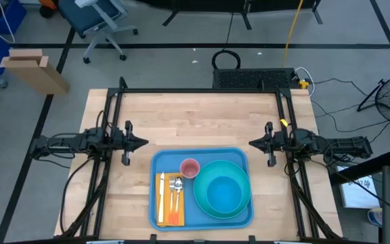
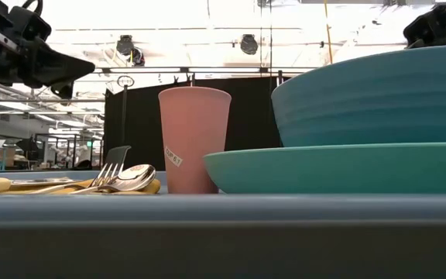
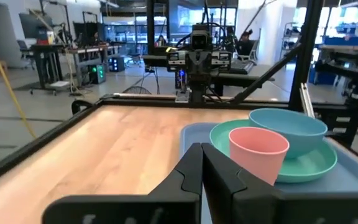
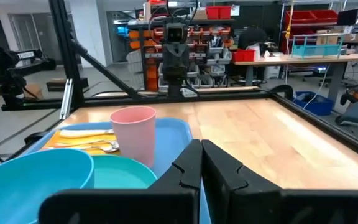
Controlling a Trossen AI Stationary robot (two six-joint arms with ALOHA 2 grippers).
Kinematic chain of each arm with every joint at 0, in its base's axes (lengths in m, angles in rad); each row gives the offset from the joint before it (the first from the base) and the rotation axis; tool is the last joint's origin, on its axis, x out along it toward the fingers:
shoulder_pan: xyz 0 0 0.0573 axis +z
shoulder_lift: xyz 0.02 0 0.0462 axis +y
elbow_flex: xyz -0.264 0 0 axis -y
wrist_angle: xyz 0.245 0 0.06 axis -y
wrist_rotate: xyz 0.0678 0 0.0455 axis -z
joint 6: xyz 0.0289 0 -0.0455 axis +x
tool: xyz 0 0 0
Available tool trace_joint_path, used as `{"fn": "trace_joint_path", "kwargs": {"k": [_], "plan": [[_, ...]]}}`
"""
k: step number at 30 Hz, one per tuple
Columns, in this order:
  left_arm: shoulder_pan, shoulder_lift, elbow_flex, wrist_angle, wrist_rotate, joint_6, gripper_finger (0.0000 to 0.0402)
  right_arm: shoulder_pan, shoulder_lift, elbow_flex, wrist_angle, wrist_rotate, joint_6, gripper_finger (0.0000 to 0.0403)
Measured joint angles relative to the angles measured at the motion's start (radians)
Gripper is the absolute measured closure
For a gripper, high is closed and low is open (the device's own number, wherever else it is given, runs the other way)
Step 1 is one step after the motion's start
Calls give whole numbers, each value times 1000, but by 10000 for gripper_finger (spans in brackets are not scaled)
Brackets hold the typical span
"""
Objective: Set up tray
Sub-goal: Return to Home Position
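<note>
The blue tray (image 1: 160,163) lies flat on the wooden table near its near edge. On it a turquoise plate (image 1: 200,201) carries a blue bowl (image 1: 223,193); a pink cup (image 1: 190,167) stands upright beside them, and a fork, spoon and knife (image 1: 171,193) lie on an orange napkin (image 1: 162,218). My left gripper (image 1: 145,142) hovers shut over the table to the tray's left, pointing right. My right gripper (image 1: 252,144) hovers shut to the tray's right, pointing left. In the wrist views the left gripper (image 3: 202,152) and the right gripper (image 4: 201,149) show fingers together.
A black frame (image 1: 198,91) runs along the table's far and side edges. Bare wood (image 1: 195,118) lies between the tray and the far edge. Beyond the table are an office chair (image 1: 97,17), a cardboard box (image 1: 32,68) and cables on the floor.
</note>
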Motion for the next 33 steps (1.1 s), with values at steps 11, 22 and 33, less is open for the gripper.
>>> {"fn": "trace_joint_path", "kwargs": {"k": [11, 22, 33], "plan": [[0, 0, -2, 16, -4, -10, 399, 0, 2, 0, 0, -1, -7, 403], [0, 0, -3, 50, -8, -12, 362, 0, 2, 0, -1, -1, -7, 403], [0, 0, -3, 55, -7, -11, 360, 0, 2, 0, -1, -1, -7, 403]]}}
